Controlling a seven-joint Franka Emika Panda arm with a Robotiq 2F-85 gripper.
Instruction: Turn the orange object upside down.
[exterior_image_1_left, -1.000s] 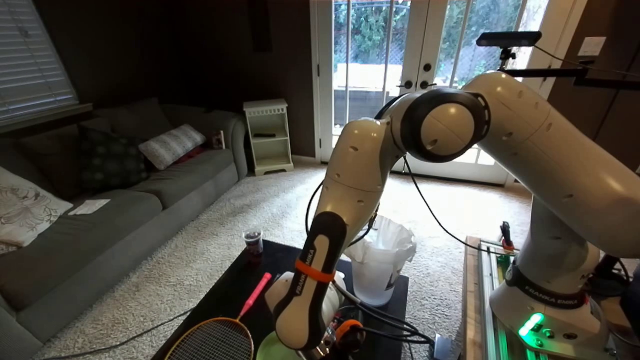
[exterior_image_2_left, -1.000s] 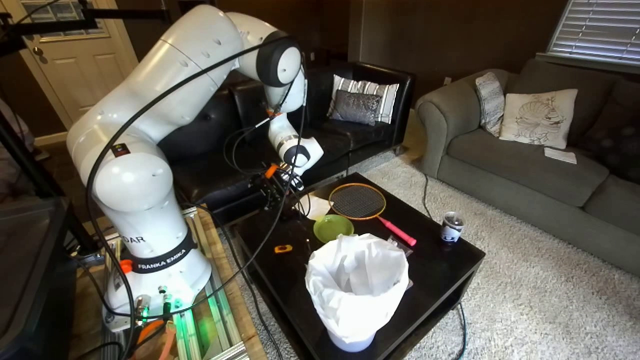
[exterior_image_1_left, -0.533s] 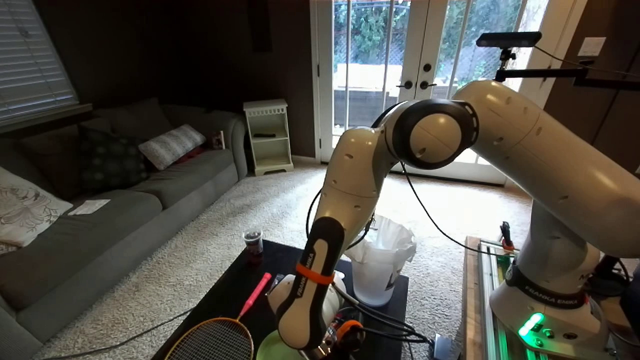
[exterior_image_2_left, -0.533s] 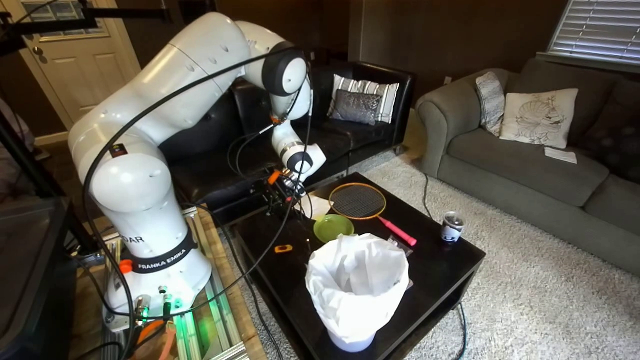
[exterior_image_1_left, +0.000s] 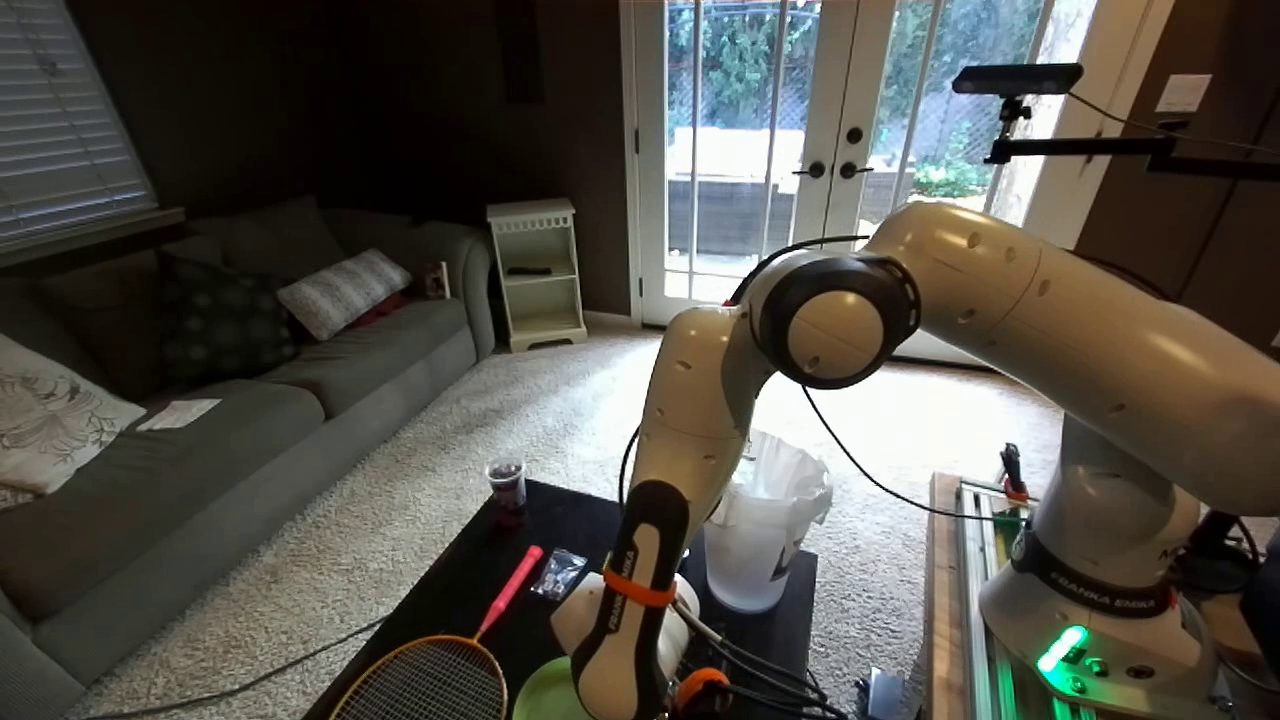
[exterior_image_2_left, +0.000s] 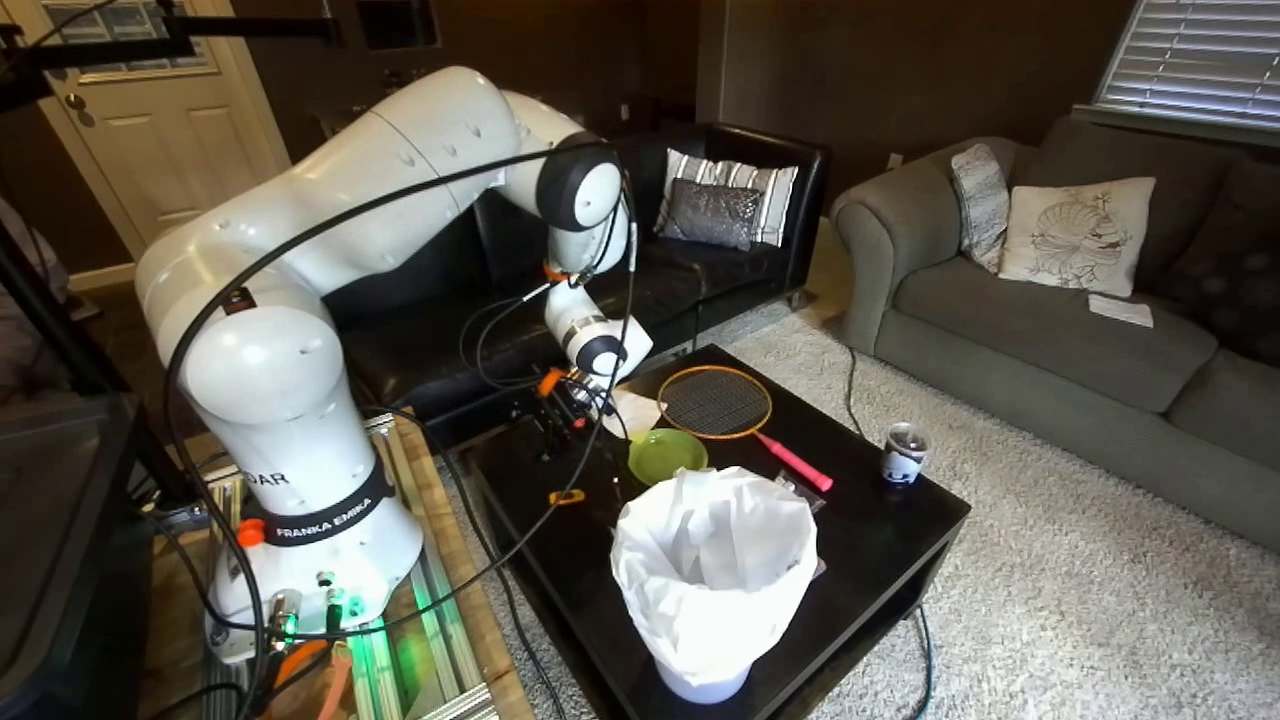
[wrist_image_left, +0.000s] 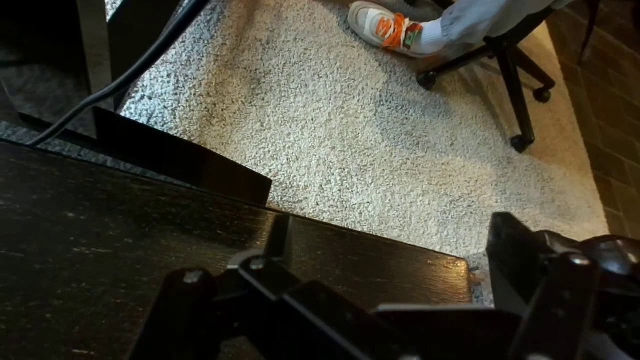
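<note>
The orange object seems to be a small flat yellow-orange item with a dark middle (exterior_image_2_left: 567, 497). It lies on the black table (exterior_image_2_left: 880, 540) in an exterior view, partly crossed by a hanging cable. It is out of view in the wrist view and does not show in the exterior view holding the sofa and glass doors. My gripper (exterior_image_2_left: 543, 445) is low over the table's corner, beyond the item and apart from it. In the wrist view my gripper (wrist_image_left: 392, 237) has its fingers wide apart with nothing between them. The orange piece by the wrist (exterior_image_1_left: 702, 688) is part of the robot.
A green bowl (exterior_image_2_left: 667, 456), a racket (exterior_image_2_left: 716, 402), a white sheet (exterior_image_2_left: 636, 412), a bag-lined bin (exterior_image_2_left: 712, 590) and a drink cup (exterior_image_2_left: 903, 455) stand or lie on the table. A clear packet (exterior_image_1_left: 558, 573) lies near the racket. A person's shoe (wrist_image_left: 380, 27) is on the carpet.
The arm has come down in both exterior views. My gripper has dropped closer to the table top. The things on the table have not moved.
</note>
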